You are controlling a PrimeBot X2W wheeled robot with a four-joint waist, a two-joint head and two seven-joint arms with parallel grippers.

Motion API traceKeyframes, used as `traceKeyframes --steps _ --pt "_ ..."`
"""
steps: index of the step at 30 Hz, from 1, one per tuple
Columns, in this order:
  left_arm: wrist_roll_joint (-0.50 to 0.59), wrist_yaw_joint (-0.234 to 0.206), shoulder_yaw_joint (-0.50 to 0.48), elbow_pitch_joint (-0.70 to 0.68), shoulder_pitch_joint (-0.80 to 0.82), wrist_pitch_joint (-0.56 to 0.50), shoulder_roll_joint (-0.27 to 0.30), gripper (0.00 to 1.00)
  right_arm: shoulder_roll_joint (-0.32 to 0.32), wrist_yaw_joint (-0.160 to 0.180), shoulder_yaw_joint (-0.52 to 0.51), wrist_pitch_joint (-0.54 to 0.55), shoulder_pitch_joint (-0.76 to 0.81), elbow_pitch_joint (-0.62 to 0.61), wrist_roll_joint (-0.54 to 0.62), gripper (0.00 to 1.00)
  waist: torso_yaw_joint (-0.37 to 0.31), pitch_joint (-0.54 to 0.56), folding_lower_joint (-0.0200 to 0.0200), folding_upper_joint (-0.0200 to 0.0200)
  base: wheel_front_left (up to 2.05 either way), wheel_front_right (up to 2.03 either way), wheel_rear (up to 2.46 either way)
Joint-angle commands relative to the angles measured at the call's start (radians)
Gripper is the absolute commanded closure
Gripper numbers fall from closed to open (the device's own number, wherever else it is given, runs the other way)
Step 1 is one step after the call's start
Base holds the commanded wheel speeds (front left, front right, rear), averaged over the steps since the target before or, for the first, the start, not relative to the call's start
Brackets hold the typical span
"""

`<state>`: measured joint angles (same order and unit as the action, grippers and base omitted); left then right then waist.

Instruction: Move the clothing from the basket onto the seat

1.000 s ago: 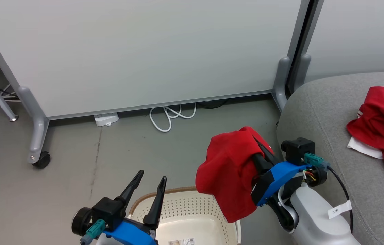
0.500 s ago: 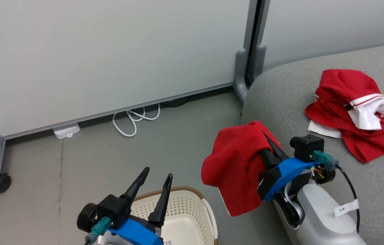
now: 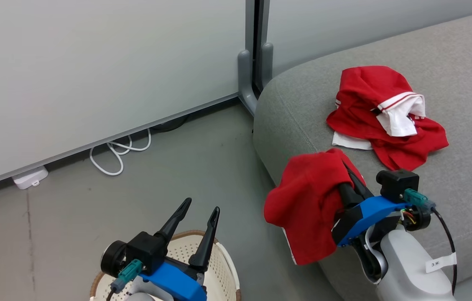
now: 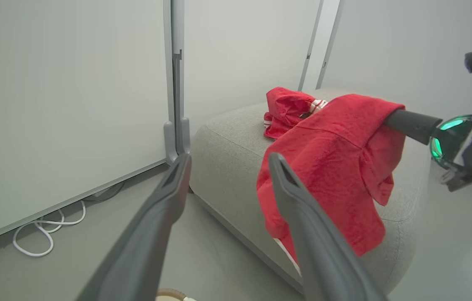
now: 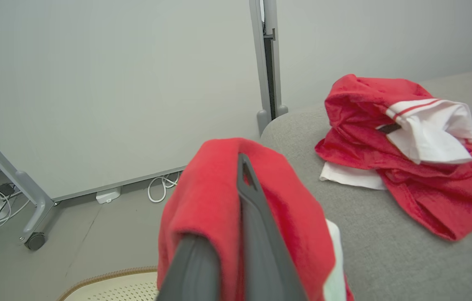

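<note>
You're turning twd the seat [image 3: 302, 108]: right claw [image 3: 348, 177], clenched on the plain red garment [image 3: 307, 209], is now hanging over its edge, clear of the basket [image 3: 227, 267]. Striped garment [image 3: 382, 113] is lying there already. Left claw [image 3: 202, 205] is staying released. 1 drop remaining.

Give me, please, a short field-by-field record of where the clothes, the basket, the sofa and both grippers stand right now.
right gripper: shut on the plain red fabric garment, which drapes over its fingers at the sofa's edge
left gripper: open, empty, above the cream-white perforated plastic basket
on seat: red garment with white striped trim, crumpled on the large light-grey fabric sofa
basket contents: no clothing in the visible part
left to do: lay the held garment on the seat
</note>
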<state>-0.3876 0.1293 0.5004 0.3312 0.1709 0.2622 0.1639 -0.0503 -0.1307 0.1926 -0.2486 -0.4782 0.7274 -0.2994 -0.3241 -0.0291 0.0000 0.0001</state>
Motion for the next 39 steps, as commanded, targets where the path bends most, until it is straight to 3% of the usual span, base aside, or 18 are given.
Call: traceKeyframes --steps 1,13,21,28,39 --pt "-0.003 0.002 -0.001 0.001 0.014 0.004 0.006 0.0 0.0 0.0 -0.004 0.0 0.012 -0.008 0.003 1.0 -0.012 -0.004 0.0 -0.0001 0.0 0.0 0.0" --pt "-0.004 0.002 0.011 -0.002 0.028 0.004 0.009 0.0 0.0 0.0 -0.032 0.032 0.038 -0.072 0.006 1.0 -0.037 -0.021 0.0 -0.0001 0.0 0.0 0.0" --pt "0.011 0.002 0.009 -0.017 0.049 0.004 0.019 0.0 -0.014 0.0 -0.102 0.077 -0.063 -0.11 0.03 1.0 -0.016 -0.069 0.0 -0.0001 0.0 0.0 0.0" --pt "0.026 0.002 0.021 -0.044 0.093 0.004 0.042 0.0 -0.11 0.0 -0.218 0.147 -0.256 -0.157 0.031 1.0 0.011 -0.166 0.0 -0.0001 0.0 0.0 0.0" --pt "0.048 0.002 0.076 -0.102 0.26 0.004 0.094 0.0 -0.255 0.0 -0.552 0.165 -0.525 -0.172 0.057 1.0 0.065 -0.399 0.0 -0.0001 0.0 0.0 0.0"
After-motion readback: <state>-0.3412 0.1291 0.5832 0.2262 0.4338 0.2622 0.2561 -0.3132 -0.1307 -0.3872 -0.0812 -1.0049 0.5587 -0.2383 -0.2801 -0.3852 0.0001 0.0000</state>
